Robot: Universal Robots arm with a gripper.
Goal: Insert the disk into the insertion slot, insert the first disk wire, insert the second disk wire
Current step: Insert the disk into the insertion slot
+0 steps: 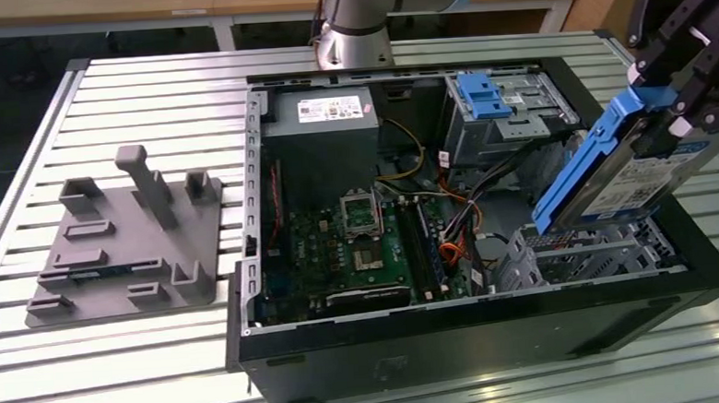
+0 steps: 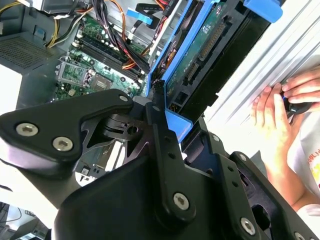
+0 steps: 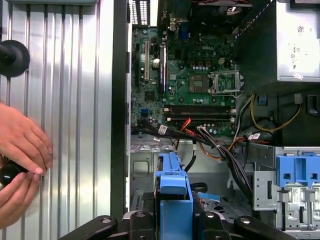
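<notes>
My gripper [image 1: 675, 116] is shut on the disk [image 1: 617, 174], a grey drive with a white label in a bright blue carrier. It holds the disk tilted on edge above the open computer case, at the exterior view's right. The disk's lower end hangs just over the insertion slot [image 1: 584, 256], a perforated silver cage in the case's near right corner. In the second wrist view the black fingers [image 2: 159, 117] clamp the carrier beside the disk's connector edge [image 2: 207, 47]. In the first wrist view the blue carrier [image 3: 172, 186] rises from the gripper. Loose black and orange wires [image 3: 220, 150] lie beside the cage.
A taller grey bay with a blue latch [image 1: 487, 95] stands behind the cage. The motherboard [image 1: 350, 248] and power supply [image 1: 321, 111] fill the case's left part in the exterior view. A grey fixture plate [image 1: 128, 241] lies on the slatted table. A person's hands [image 3: 20, 150] rest beside the case.
</notes>
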